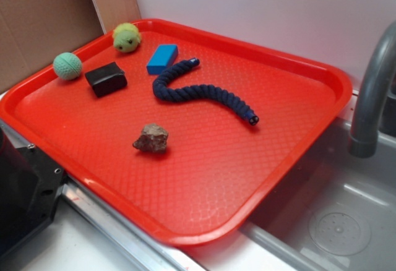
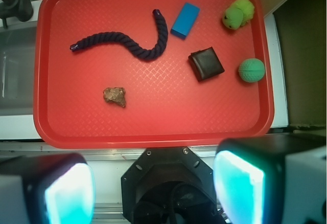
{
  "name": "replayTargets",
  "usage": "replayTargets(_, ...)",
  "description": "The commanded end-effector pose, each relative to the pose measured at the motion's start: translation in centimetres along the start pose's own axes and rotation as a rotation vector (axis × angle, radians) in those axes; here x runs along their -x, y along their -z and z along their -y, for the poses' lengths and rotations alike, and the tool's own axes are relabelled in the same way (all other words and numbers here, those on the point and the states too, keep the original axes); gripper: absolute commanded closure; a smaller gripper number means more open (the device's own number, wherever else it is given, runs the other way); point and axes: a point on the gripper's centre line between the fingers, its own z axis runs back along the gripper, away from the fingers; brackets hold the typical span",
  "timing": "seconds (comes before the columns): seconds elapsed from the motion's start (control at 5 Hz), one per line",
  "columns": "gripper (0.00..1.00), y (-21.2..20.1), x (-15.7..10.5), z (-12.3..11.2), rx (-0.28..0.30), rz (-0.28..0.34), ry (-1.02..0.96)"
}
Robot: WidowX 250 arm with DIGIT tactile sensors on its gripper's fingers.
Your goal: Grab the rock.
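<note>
Nothing of the grab is done yet, as far as can be judged: the rock (image 1: 151, 138) is seen lying free on the red tray (image 1: 204, 178), in the open stretch toward the tray's near edge, with bare plastic all round it and no finger anywhere close. From the wrist view the gripper (image 2: 153, 193) is looked down through from high above, its two pads, both of them (image 2: 69, 193) glowing pale teal, spread wide apart at the bottom of the picture, and nothing is held between them, so the jaws are read as open and empty. The rock (image 2: 115, 96) is placed in that view left of centre, well apart from the dark blue rope (image 2: 134, 44) curling above it and further still from the black block (image 2: 206, 63). Off in the far corner the blue block (image 2: 185, 20), the yellow-green ball (image 2: 238, 14) and the teal ball (image 2: 251, 70) are clustered, none of them in the way. A sink (image 1: 334, 221) and grey faucet (image 1: 371, 98) are seen beside the tray. What is left, then, is judged to be the whole job: the arm is to be brought over the stone, lowered, and the fingers closed on its rough, uneven flanks, where a slip is to be feared if the grip is taken on a sloping face.
</note>
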Motion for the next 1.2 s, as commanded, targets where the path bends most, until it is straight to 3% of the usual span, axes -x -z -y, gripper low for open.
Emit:
replayTargets(0.0,0.0,0.0,0.0,0.0,0.0,0.0,0.0)
replayTargets(0.2,0.0,4.4,-0.9,0.9,0.048,-0.058,0.131)
replayTargets(0.4,0.0,9.7,-1.8,5.1,-0.002,-0.068,0.33)
replayTargets(0.6,0.0,14.8,-2.2,7.8,0.01,-0.038,0.498)
replayTargets(0.8,0.0,18.4,-2.7,8.9,0.051,0.012,0.67)
replayTargets(1.0,0.0,19.1,-2.1,8.8,0.1,0.031,0.811)
